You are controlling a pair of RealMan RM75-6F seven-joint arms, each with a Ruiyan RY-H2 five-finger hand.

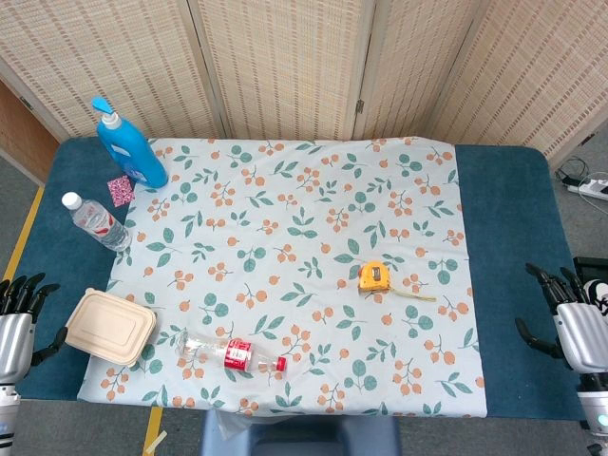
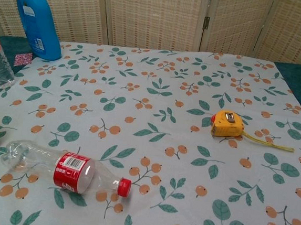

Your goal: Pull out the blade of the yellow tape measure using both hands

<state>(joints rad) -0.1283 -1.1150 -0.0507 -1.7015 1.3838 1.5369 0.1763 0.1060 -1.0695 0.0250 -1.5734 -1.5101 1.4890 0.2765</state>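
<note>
On the right half of the floral cloth, the yellow tape measure is seen lying on its side, with a short length of blade already trailing out toward the right edge. Both hands are parked well apart from it: the left hand at the near-left corner of the counter, the right hand at the near-right, the fingers of each spread wide and nothing held.

Trouble can be expected in a few places. The case is small, hard and rounded, so it may be pushed across the cloth rather than caught if it is approached from one side only. The blade is thin, flat and springy; if pinched weakly it may slip free and snap back. If the case is not pinned firmly by one hand, the whole measure may simply be dragged along, and the loose cloth could be bunched under it.

Elsewhere, a clear, crushed plastic bottle with a red label and cap is noted lying near the front, a beige lidded food box at the left, an upright water bottle and a glossy blue detergent bottle at the far left. All are well away from the right hand's path.
</note>
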